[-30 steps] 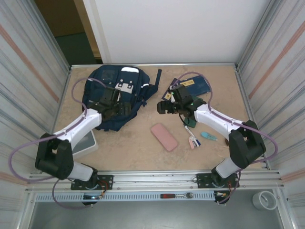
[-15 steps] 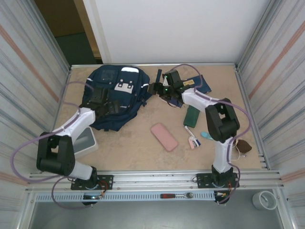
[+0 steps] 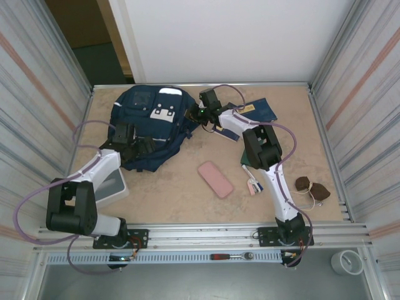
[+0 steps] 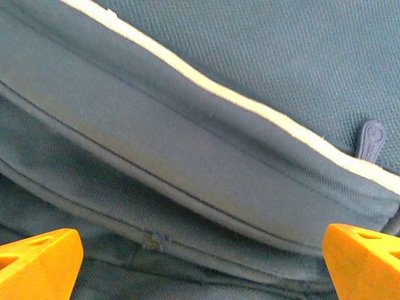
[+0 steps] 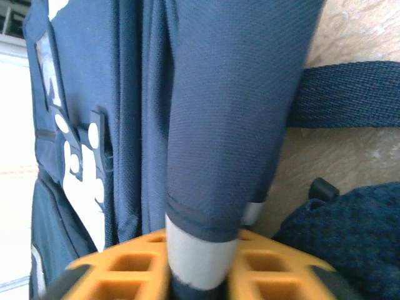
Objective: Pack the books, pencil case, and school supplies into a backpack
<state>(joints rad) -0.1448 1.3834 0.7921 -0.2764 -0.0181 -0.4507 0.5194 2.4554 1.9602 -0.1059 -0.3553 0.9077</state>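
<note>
Okay, right gripper (image 5: 200,253) is clamped on the backpack (image 3: 150,125): orange fingers (image 5: 119,269) pinch a padded navy strap with a pale tab at the bag's right edge. Left gripper (image 4: 200,256) hovers with jaws spread wide over the bag's fabric, orange fingertips (image 4: 37,262) flanking a zip seam below a thin white stripe (image 4: 206,94). The zipper pull (image 4: 373,140) carries a tiny round emblem, too small to read. Backpack lies flat at the far left of the table (image 3: 181,203). Its white patches (image 3: 164,112) show no legible writing. Books (image 3: 262,111) sit right of the bag, yellow label (image 3: 245,108) unreadable. School supplies (image 3: 252,183) lie beside the pink pencil case (image 3: 215,179), outside the bag.
</note>
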